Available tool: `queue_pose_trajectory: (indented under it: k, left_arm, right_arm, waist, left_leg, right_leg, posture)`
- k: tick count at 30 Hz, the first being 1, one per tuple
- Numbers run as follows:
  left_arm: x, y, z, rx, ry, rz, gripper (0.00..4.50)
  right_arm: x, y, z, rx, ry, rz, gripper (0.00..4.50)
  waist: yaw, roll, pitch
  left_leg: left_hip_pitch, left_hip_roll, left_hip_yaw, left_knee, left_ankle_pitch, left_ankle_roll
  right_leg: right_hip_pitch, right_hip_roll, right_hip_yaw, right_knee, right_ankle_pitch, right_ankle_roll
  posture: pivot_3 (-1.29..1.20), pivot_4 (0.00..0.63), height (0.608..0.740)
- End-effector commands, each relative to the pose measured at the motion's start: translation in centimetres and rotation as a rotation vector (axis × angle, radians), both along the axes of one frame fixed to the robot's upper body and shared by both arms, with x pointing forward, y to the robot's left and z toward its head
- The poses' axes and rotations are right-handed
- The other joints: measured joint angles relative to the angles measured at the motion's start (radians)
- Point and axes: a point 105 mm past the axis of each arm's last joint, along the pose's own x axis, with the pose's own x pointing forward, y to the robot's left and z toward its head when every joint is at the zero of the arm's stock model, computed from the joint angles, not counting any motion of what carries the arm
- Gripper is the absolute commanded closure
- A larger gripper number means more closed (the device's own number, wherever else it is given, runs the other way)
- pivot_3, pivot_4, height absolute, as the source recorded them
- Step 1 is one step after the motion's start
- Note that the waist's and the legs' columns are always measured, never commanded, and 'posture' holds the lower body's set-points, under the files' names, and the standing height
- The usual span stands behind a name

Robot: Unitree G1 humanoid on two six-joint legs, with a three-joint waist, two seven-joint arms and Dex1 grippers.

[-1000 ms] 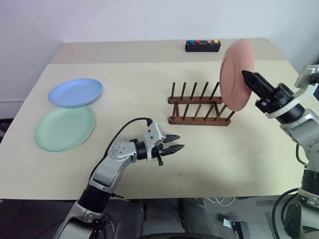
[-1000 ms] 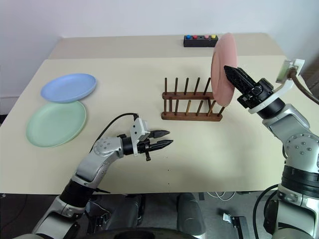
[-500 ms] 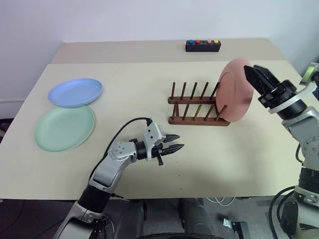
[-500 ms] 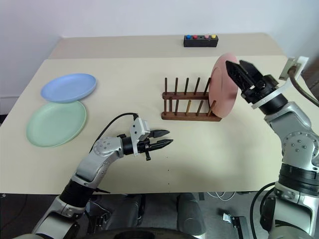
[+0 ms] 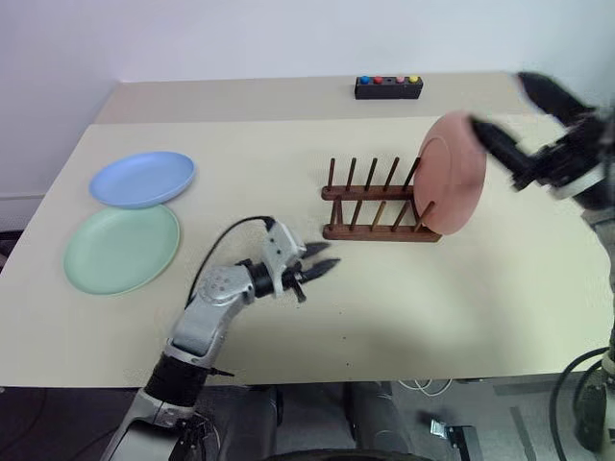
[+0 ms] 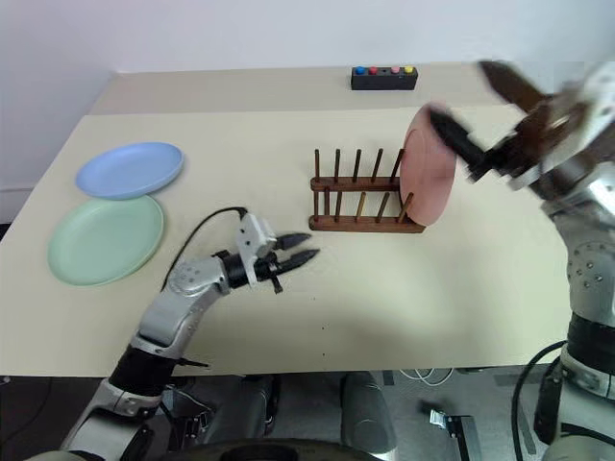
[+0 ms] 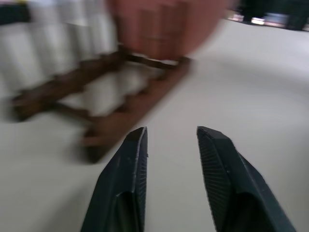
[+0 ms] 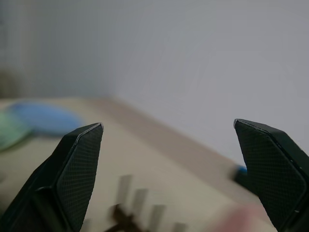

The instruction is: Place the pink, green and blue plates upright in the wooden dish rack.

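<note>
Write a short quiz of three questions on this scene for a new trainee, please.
1. True or false: the pink plate stands upright in the rack.
2. Which plate lies nearer the robot: A green, B blue?
3. Fill in: the right gripper is ____ and holds nothing.

Key: 1 true. 2 A. 3 open.

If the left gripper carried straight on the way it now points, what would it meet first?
Probably the wooden dish rack: the left gripper looks along the bare table at its near end, with the pink plate at the far end; depth is uncertain.
</note>
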Motion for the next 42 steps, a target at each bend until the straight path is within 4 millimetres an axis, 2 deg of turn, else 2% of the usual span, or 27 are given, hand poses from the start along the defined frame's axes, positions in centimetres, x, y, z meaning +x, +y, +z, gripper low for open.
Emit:
queue_pose_trajectory:
  k: [1, 2, 3, 6, 8, 12, 16, 21, 26, 32, 35, 40, 42]
  left_arm:
    - [0.9, 3.4, 3.2, -0.049, -0.079, 0.146, 1.1]
    - [0.9, 4.2, 3.7, -0.057, -0.088, 0.179, 0.58]
    - [1.1, 6.2, 4.7, -0.068, -0.109, 0.253, 0.04]
    - [1.8, 11.9, 6.6, -0.033, -0.161, 0.513, 0.04]
    - [2.1, 15.5, 7.2, -0.004, -0.16, 0.683, 0.04]
    - [0.6, 20.0, 8.6, -0.055, -0.168, 0.857, 0.04]
    - [-0.6, 24.6, 8.0, 0.024, -0.116, 1.068, 0.04]
    - [-1.6, 30.9, 7.3, 0.004, 0.017, 1.376, 0.04]
    - [-2.2, 33.7, 5.3, 0.011, 0.174, 1.519, 0.04]
    - [-2.2, 34.0, 2.1, 0.01, 0.373, 1.526, 0.04]
    - [-2.1, 33.9, 0.8, -0.009, 0.439, 1.517, 0.91]
    - [-1.9, 33.4, -0.3, -0.055, 0.49, 1.497, 3.35]
    - [-2.1, 33.4, -0.6, -0.063, 0.501, 1.502, 4.48]
  right_arm:
    - [-0.5, 2.5, -1.8, -0.141, 0.003, 0.06, 0.03]
    - [-0.4, 3.0, -2.3, -0.164, 0.006, 0.069, 0.03]
    - [-0.2, 4.0, -3.1, -0.189, 0.005, 0.09, 0.03]
    - [0.2, 5.9, -4.4, -0.216, -0.007, 0.135, 0.03]
    - [0.3, 6.6, -5.0, -0.222, -0.005, 0.17, 0.03]
    - [0.7, 7.3, -6.0, -0.224, 0.007, 0.205, 0.03]
    - [1.1, 7.5, -7.0, -0.226, 0.026, 0.219, 0.03]
    - [1.2, 7.8, -7.7, -0.219, 0.037, 0.233, 0.03]
    - [1.3, 7.7, -8.1, -0.212, 0.042, 0.222, 0.03]
    - [1.0, 7.5, -8.4, -0.209, 0.046, 0.209, 0.03]
    - [0.9, 7.4, -8.6, -0.208, 0.049, 0.205, 0.03]
    - [0.8, 7.2, -8.6, -0.208, 0.048, 0.198, 0.03]
    - [0.8, 7.1, -8.6, -0.208, 0.047, 0.196, 0.03]
  waist:
    - [0.002, 0.0, 0.0]
    - [0.002, -0.001, 0.0]
    - [0.003, -0.001, 0.001]
    - [-0.002, -0.002, 0.001]
    - [0.0, -0.002, 0.001]
    - [0.003, -0.004, 0.002]
    - [0.003, -0.006, 0.003]
    - [0.002, -0.006, 0.003]
    - [0.001, -0.007, 0.003]
    - [0.0, -0.008, 0.003]
    - [0.0, -0.008, 0.003]
    - [0.0, -0.008, 0.003]
    - [0.002, -0.008, 0.002]
  left_leg:
    - [0.0, 0.0, 0.0, 0.0, 0.0, 0.0]
    - [-0.001, 0.0, 0.0, 0.0, 0.0, 0.0]
    - [-0.001, 0.0, 0.0, 0.001, 0.0, 0.0]
    - [-0.001, 0.0, 0.0, 0.0, 0.0, 0.0]
    - [-0.001, 0.0, 0.0, -0.001, 0.0, 0.0]
    - [-0.002, 0.0, 0.0, 0.0, 0.0, 0.0]
    - [-0.002, 0.0, 0.0, 0.0, 0.0, 0.0]
    - [-0.001, 0.0, 0.0, 0.0, 0.0, -0.001]
    - [-0.001, 0.0, 0.0, 0.0, 0.0, -0.001]
    - [-0.001, 0.0, -0.001, 0.0, 0.0, -0.001]
    - [-0.001, 0.0, -0.001, 0.0, 0.0, -0.001]
    - [-0.001, 0.0, -0.001, 0.0, 0.001, -0.001]
    - [-0.001, 0.0, -0.001, 0.0, 0.001, -0.001]
  right_leg:
    - [0.0, 0.0, 0.0, 0.0, 0.0, 0.0]
    - [0.0, 0.0, 0.0, -0.001, 0.0, 0.0]
    - [0.0, -0.001, 0.0, -0.002, 0.0, 0.0]
    - [-0.002, 0.0, 0.0, -0.001, 0.0, 0.0]
    - [-0.003, 0.0, 0.0, 0.001, 0.0, 0.0]
    - [-0.003, -0.001, 0.0, 0.002, 0.0, 0.0]
    - [-0.003, 0.0, 0.0, 0.002, 0.0, 0.0]
    - [-0.004, 0.0, -0.001, 0.005, 0.0, 0.0]
    - [-0.004, 0.0, -0.001, 0.006, 0.0, 0.0]
    - [-0.005, 0.0, -0.001, 0.007, 0.0, 0.0]
    - [-0.005, 0.0, -0.001, 0.008, 0.0, 0.0]
    - [-0.005, 0.0, -0.001, 0.008, 0.0, -0.001]
    - [-0.005, 0.0, -0.001, 0.008, 0.0, -0.001]
  posture:
    - [0.0, 0.15, 0.74]
    - [0.0, 0.15, 0.74]
    - [0.0, 0.15, 0.74]
    - [0.0, 0.15, 0.74]
    - [0.0, 0.15, 0.74]
    - [0.0, 0.15, 0.74]
    - [0.0, 0.15, 0.74]
    - [0.0, 0.15, 0.74]
    - [0.0, 0.15, 0.74]
    - [0.0, 0.15, 0.74]
    - [0.0, 0.15, 0.74]
    - [0.0, 0.15, 0.74]
    - [0.0, 0.15, 0.74]
